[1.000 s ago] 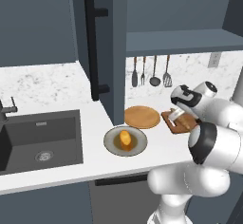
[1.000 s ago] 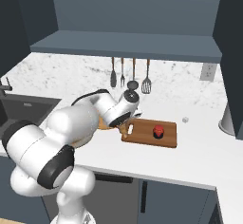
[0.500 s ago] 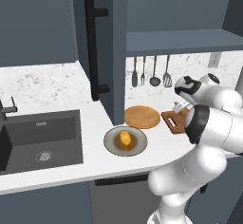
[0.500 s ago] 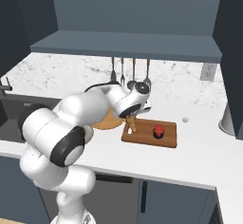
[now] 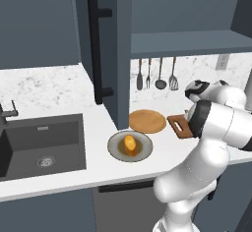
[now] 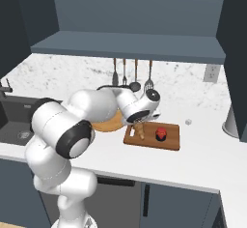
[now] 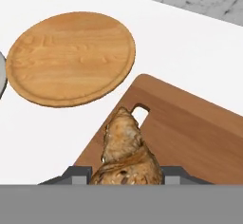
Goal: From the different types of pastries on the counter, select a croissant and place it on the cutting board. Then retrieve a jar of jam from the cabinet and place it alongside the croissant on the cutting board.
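Board [image 6: 170, 142] sits on desk [image 6: 202, 159], round plate [image 5: 147, 121] just left of it, handle end toward plate. Croissant [image 6: 140, 132] over board's left end, jar [image 6: 161, 134] on board to its right. Dish [image 5: 117, 149] with pastry [image 5: 129, 144] in front of plate; sink [image 5: 29, 145] far left.

Jam jar [image 6: 161, 134] crowds the cutting board's [image 6: 171, 142] right half; its left end looks free

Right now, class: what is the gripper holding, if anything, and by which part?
The gripper holds the croissant by its near end, above the cutting board.
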